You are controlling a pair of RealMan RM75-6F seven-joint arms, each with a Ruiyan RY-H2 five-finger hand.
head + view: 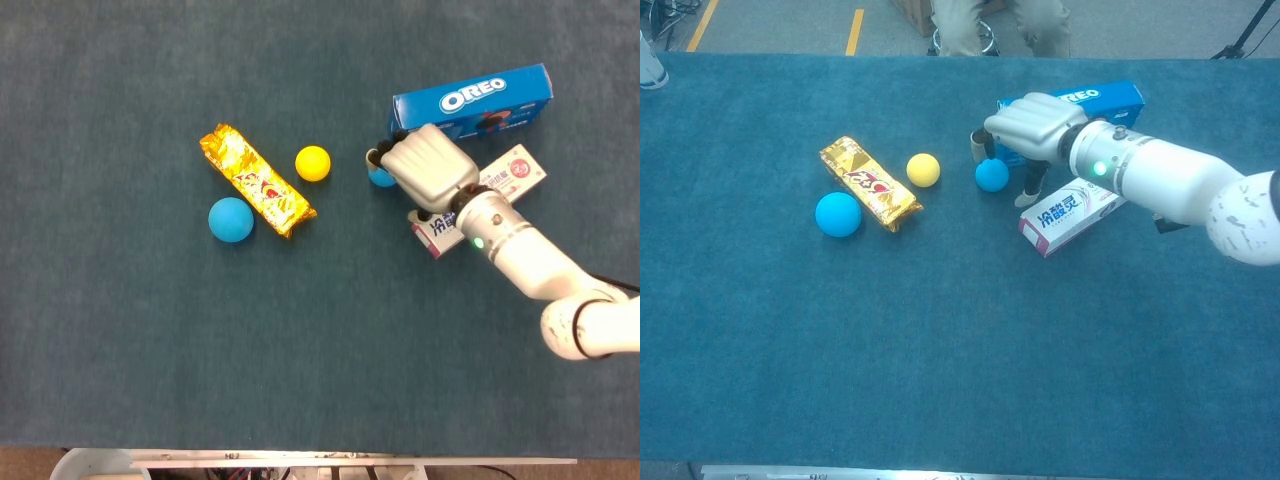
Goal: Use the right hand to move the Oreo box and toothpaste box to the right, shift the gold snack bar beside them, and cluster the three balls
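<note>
Teal table [120,330] bears Oreo box [472,104], toothpaste box [500,185], snack bar [256,180], balls [231,219].

A crinkled, shiny foil gold snack bar [256,179] lies on matt, napped teal table cloth [150,330].

We get two views. Head view looks almost straight down on the teal table [120,380], far enough to take in the whole spread, with a strip of the robot's base at the bottom edge. Chest view sits lower and looks forward at a slant across the same table [790,400], so its far edge, floor and a person's legs [1000,25] show at top. Both share the right hand [432,172] [1032,125], Oreo box [480,98] [1105,97], toothpaste box [520,172] [1065,212], gold snack bar [255,179] [868,183] and balls; the hand looks larger in chest view.
</note>
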